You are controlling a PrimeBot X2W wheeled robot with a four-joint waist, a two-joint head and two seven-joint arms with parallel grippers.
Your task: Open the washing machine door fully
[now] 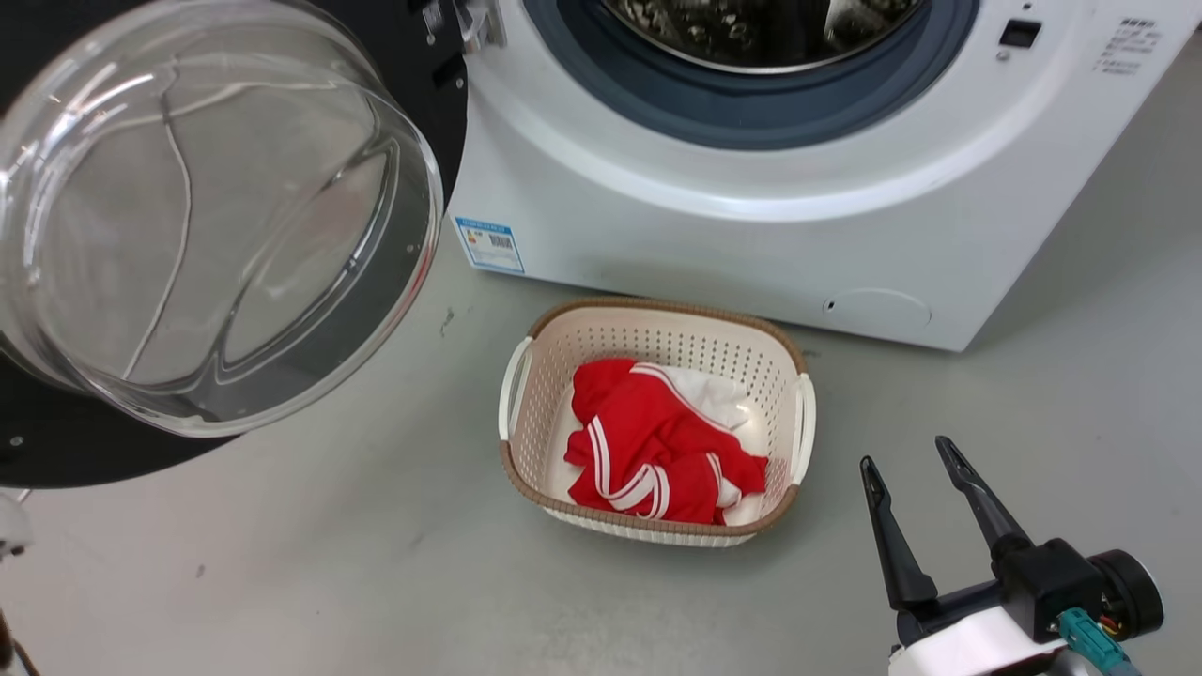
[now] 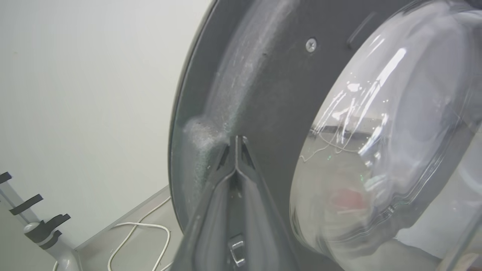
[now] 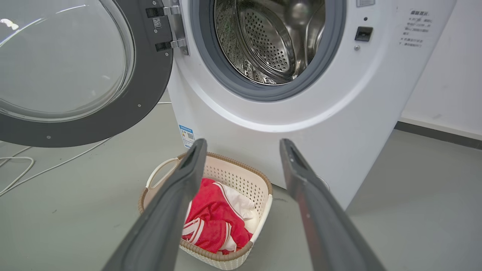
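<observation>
The washing machine door [image 1: 84, 451] stands swung out to the left of the white machine [image 1: 751, 253], its clear glass bowl [image 1: 207, 216] bulging toward me. In the right wrist view the door [image 3: 150, 86] hangs on its hinge beside the open steel drum [image 3: 271, 37]. My left gripper [image 2: 236, 140] is shut, its tips pressed against the door's dark inner rim [image 2: 263, 82] near the outer edge. My right gripper [image 1: 909, 462] stands open over the floor at the lower right, holding nothing; its fingers [image 3: 180, 188] frame the basket.
A cream laundry basket [image 1: 526, 376] with red and white clothes [image 1: 648, 441] sits on the grey floor in front of the machine. White cables [image 2: 139, 233] lie on the floor by the wall. A grey stand [image 2: 41, 233] is at the left.
</observation>
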